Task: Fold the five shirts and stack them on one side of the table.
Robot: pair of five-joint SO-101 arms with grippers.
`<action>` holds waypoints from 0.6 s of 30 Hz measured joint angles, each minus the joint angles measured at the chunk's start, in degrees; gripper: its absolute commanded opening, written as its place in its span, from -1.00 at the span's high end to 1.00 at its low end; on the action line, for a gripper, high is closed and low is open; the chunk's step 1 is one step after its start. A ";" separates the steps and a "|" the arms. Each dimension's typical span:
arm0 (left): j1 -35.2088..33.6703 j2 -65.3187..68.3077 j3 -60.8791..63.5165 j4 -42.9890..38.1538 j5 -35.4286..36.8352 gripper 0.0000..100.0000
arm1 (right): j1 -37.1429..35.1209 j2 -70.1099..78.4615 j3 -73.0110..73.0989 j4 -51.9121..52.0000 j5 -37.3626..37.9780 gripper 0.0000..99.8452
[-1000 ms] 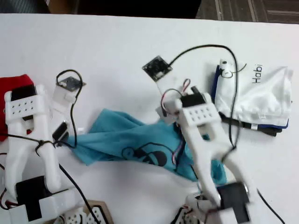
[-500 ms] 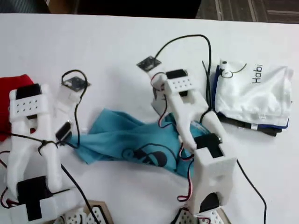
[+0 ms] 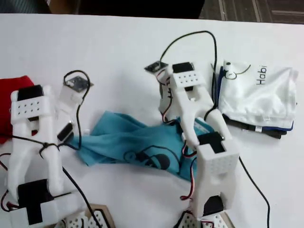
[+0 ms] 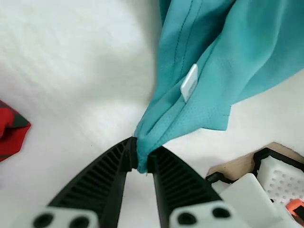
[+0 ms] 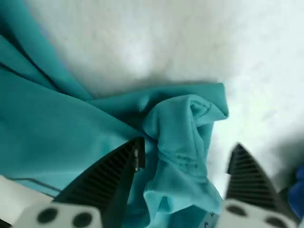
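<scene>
1. High view: a crumpled teal shirt (image 3: 128, 140) with a dark print lies in the middle of the white counter (image 3: 95, 42), between the two arms. The left arm (image 3: 31, 137) is at its left end, and the right arm (image 3: 194, 104) bends over its right end. A red shirt (image 3: 12, 88) lies at the counter's left edge. A white folded shirt (image 3: 259, 97) rests at the right, on what looks like a dark blue garment (image 3: 219, 83).
2. Left wrist view: the left claw (image 4: 141, 156) is clamped on a bunched corner of the teal shirt. A small white tag (image 4: 189, 81) sits farther along the cloth.
3. Right wrist view: the right claw (image 5: 187, 152) is apart, its fingers on either side of a rumpled fold of the teal shirt.
</scene>
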 measured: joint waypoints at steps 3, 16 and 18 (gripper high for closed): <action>0.00 0.00 0.00 0.00 0.00 0.95 | 0.00 1.76 0.00 -2.11 0.00 0.67; 0.00 0.00 -3.96 -2.02 0.00 0.95 | -1.23 2.02 -25.23 -1.93 0.00 0.96; 0.00 0.00 -8.35 -2.11 0.00 0.95 | -2.37 1.49 -32.88 -1.23 0.00 0.96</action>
